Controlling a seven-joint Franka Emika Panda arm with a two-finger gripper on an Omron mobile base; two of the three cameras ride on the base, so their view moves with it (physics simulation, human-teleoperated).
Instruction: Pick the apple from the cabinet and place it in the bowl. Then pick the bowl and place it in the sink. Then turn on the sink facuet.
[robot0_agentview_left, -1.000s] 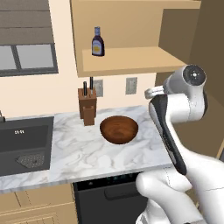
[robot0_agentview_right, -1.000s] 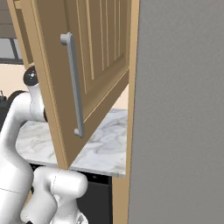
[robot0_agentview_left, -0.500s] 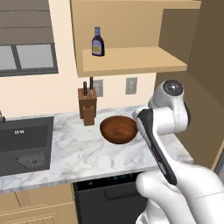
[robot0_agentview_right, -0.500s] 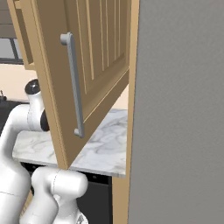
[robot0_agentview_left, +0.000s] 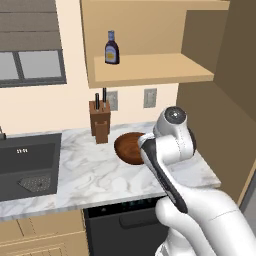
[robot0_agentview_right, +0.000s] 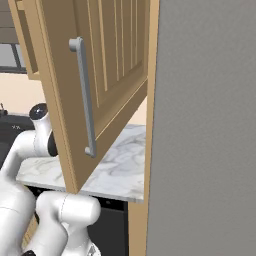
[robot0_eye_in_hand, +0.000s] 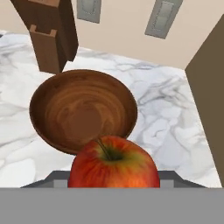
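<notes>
Red apple (robot0_eye_in_hand: 113, 166) sits pinched in my gripper, held near the bowl (robot0_eye_in_hand: 83, 109) and short of its near rim. In my judgement, releasing before it is over the hollow would let it strike the rim and roll off across the worktop (robot0_agentview_left: 85, 170). Marble worktop is bare around the bowl, knife block (robot0_agentview_left: 100, 120) behind, open cabinet (robot0_agentview_left: 150, 70) above, sink (robot0_agentview_left: 27, 165) well to the left.

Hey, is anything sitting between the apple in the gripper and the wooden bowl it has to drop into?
Nothing visible. The apple hangs just short of the bowl, whose hollow is bare; the knife block stands behind it.
</notes>
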